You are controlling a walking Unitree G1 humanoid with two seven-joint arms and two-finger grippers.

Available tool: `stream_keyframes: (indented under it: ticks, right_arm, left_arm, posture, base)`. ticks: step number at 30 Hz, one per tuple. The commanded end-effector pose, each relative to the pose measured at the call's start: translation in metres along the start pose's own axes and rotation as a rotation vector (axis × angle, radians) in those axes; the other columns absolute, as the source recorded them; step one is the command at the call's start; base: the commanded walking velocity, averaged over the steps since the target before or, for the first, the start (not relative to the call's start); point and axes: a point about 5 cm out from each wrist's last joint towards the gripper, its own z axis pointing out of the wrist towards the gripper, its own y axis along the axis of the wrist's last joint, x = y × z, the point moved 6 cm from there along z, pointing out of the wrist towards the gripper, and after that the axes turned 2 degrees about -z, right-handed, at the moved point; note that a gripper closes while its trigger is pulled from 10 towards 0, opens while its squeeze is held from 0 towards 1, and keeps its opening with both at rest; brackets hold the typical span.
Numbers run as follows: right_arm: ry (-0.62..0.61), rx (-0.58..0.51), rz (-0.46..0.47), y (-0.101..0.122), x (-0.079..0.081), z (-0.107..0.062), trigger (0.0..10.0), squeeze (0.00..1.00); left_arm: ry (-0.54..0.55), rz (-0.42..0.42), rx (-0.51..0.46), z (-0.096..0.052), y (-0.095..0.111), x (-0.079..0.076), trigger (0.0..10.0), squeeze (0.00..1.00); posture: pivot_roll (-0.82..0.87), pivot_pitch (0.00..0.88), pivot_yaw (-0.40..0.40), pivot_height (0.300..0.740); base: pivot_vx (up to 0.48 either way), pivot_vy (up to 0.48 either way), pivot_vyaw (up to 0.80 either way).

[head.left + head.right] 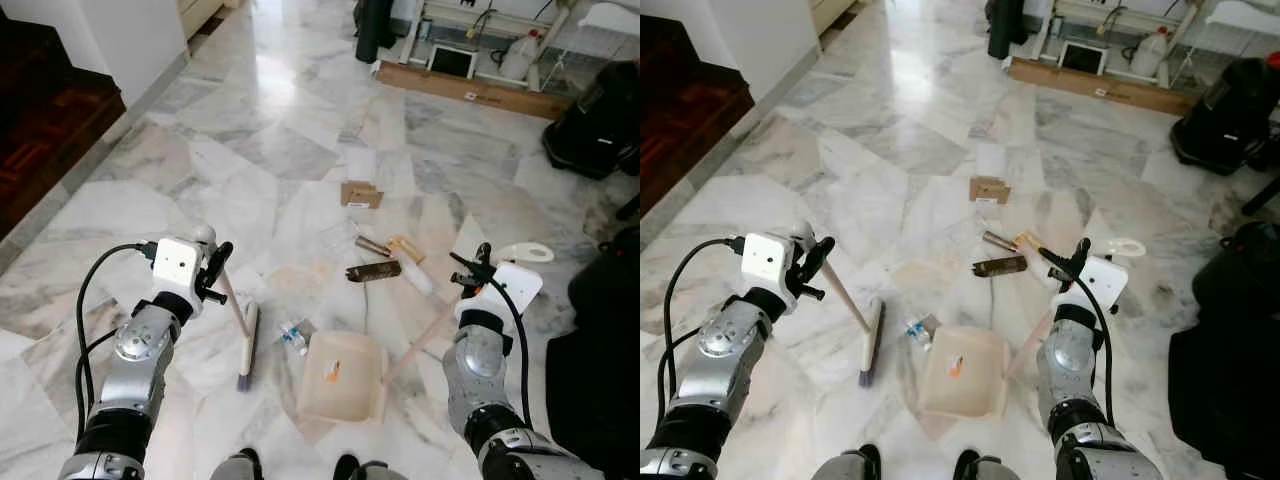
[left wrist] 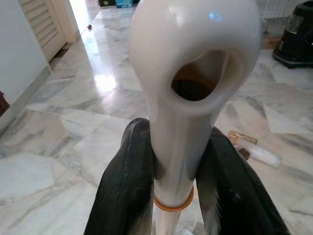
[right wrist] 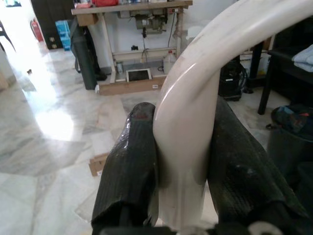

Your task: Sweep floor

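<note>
My left gripper [image 1: 213, 262] is shut on the cream handle of a small broom [image 1: 247, 345]; its brush head rests on the marble floor at lower left. My right gripper [image 1: 473, 272] is shut on the looped cream handle of the dustpan [image 1: 343, 375], which lies flat on the floor between my arms with a small orange scrap inside. A crumpled wrapper [image 1: 292, 335] sits between brush and pan. Beyond the pan lie a brown bar [image 1: 373, 271], a small bottle [image 1: 408, 262] and a cardboard piece [image 1: 360, 194]. In the left wrist view both fingers [image 2: 128, 186] clamp the broom handle [image 2: 183, 98].
A white wall and dark wooden step [image 1: 40, 130] stand at far left. A long cardboard box [image 1: 470, 90] and a table with clutter lie at the back. Black bags [image 1: 600, 120] sit at right. My feet [image 1: 345, 467] show at the bottom edge.
</note>
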Motion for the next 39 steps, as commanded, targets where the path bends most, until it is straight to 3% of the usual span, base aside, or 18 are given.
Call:
stream_keyframes:
  ticks: [1,13,19,32,39]
  right_arm:
    - [-0.022,-0.012,0.019,0.001,-0.005,0.0,10.0,0.0]
    - [-0.01,-0.023,-0.006,-0.001,-0.006,-0.006,10.0,0.0]
    - [0.046,-0.053,-0.06,0.004,0.002,-0.003,10.0,0.0]
    - [0.029,-0.057,-0.091,0.002,-0.008,-0.006,10.0,0.0]
    - [0.008,-0.047,-0.108,-0.005,-0.018,-0.012,10.0,0.0]
  left_arm:
    - [-0.01,0.002,-0.022,0.004,0.009,0.003,10.0,0.0]
    - [-0.023,-0.004,-0.048,0.002,0.021,0.005,10.0,0.0]
    - [-0.028,-0.014,-0.067,0.0,0.029,0.008,10.0,0.0]
    - [-0.028,-0.001,-0.091,-0.003,0.047,0.015,10.0,0.0]
    - [-0.033,0.011,-0.119,0.002,0.062,0.019,10.0,0.0]
  posture:
    - [0.3,0.173,-0.026,0.74]
    - [0.32,0.218,-0.014,0.74]
    - [0.32,0.246,-0.021,0.74]
    - [0.35,0.306,-0.011,0.74]
    - [0.38,0.334,0.007,0.74]
  base:
    - [0.0,0.0,0.0]
    - [0.0,0.0,0.0]
    - [0.0,0.0,0.0]
    - [0.0,0.0,0.0]
    - [0.0,0.0,0.0]
